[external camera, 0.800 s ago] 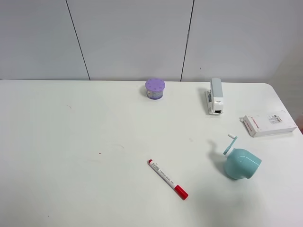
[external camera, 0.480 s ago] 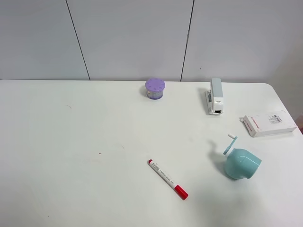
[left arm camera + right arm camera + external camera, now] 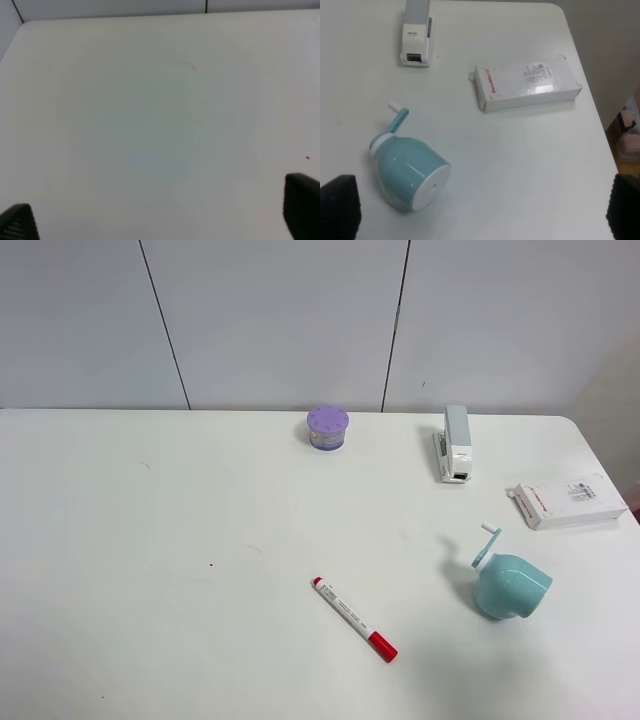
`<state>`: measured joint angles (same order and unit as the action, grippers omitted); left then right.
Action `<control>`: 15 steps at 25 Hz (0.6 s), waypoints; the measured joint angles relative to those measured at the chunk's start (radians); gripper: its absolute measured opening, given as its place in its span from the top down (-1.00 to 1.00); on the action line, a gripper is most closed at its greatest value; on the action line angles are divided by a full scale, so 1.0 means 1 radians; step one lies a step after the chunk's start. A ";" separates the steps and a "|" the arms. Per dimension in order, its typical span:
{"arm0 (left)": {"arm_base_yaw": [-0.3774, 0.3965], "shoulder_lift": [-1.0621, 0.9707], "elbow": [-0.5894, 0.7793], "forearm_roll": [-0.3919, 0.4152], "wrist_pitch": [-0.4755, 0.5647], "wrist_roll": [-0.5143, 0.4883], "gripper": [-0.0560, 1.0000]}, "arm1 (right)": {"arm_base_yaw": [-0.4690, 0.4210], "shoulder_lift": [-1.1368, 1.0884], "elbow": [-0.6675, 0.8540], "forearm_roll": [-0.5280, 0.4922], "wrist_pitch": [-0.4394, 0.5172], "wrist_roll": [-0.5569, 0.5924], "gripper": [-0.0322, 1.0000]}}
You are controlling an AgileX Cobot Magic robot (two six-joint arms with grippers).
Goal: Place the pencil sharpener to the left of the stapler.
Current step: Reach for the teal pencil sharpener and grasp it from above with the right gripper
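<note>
The teal pencil sharpener (image 3: 510, 586) lies on its side at the right of the white table, its light-blue crank handle (image 3: 487, 545) pointing toward the back. The white stapler (image 3: 456, 443) with a grey-blue top arm rests near the back edge, beyond the sharpener. Neither arm shows in the exterior high view. In the right wrist view the right gripper (image 3: 480, 210) is open, hovering near the sharpener (image 3: 410, 172) with the stapler (image 3: 416, 30) farther off. The left gripper (image 3: 160, 217) is open over bare table, its dark fingertips (image 3: 302, 204) wide apart.
A flat white box with a red label (image 3: 567, 502) lies by the table's right edge, also seen as the box (image 3: 525, 86) next to the sharpener. A small purple round container (image 3: 327, 427) stands at the back middle. A red-capped marker (image 3: 354, 618) lies front centre.
</note>
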<state>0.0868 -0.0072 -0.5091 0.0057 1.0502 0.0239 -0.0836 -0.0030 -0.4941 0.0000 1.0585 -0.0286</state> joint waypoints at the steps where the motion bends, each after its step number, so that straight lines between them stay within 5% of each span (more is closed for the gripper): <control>1: 0.000 0.000 0.000 0.000 0.000 0.000 -0.99 | 0.000 0.000 0.000 0.000 0.000 0.000 -0.98; 10: 0.000 0.000 0.000 0.000 0.000 0.000 -0.99 | 0.009 0.025 0.000 0.008 0.001 -0.011 -0.98; 15: 0.000 0.000 0.000 0.000 0.000 0.000 -0.99 | 0.012 0.250 -0.076 0.070 0.082 -0.053 -0.98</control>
<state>0.0868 -0.0072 -0.5091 0.0057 1.0502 0.0239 -0.0719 0.2467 -0.5702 0.0697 1.1407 -0.0816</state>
